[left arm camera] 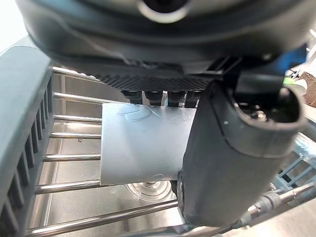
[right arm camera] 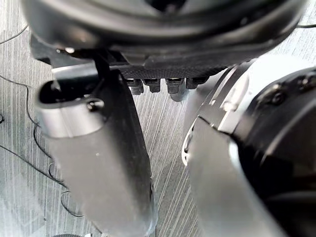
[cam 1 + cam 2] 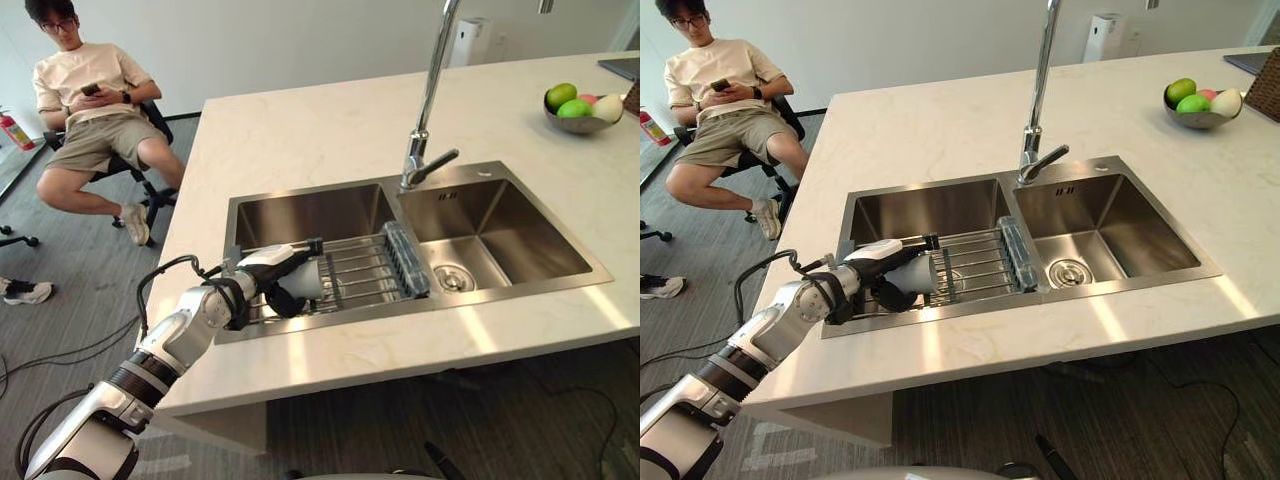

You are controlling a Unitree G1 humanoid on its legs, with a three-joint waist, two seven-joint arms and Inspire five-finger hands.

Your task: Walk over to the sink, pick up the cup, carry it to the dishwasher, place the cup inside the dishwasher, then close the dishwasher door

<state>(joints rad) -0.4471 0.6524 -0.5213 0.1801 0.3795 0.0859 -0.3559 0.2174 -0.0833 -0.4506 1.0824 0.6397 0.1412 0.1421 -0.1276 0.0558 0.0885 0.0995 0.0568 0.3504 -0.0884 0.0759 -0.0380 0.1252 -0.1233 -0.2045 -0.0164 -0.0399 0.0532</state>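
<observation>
Left wrist view: pale cup [image 1: 140,143] on its side across the bars of the wire rack [image 1: 69,158]. The left hand [image 1: 232,158] is open around it, thumb across the near wall and fingers over the far side. Cannot tell whether the cup is clear of the bars or resting on them.

Progress, as judged:
- Walk to the sink [image 3: 500,225]: done. The left arm reaches over the desk [image 3: 300,140] edge into the left basin.
- Pick-up: grasp not yet made, lift not confirmed.
- Left to do: carry to the dishwasher, place the cup inside, close the door.

View differences:
- Eye views give the layout. The rack spans the left basin, the faucet [image 3: 432,90] stands behind the divider, and a fruit bowl [image 3: 580,122] sits at the far right of the desk. A person [image 3: 90,100] is seated well off to the left.
- From the head the hand covers much of the cup, so the grip reads poorly. The left wrist view settles it by showing the thumb beside the cup, not yet closed on it.
- Right wrist view: right hand [image 2: 98,163] hanging over grey floor and holding nothing. It is open, not clenched.
</observation>
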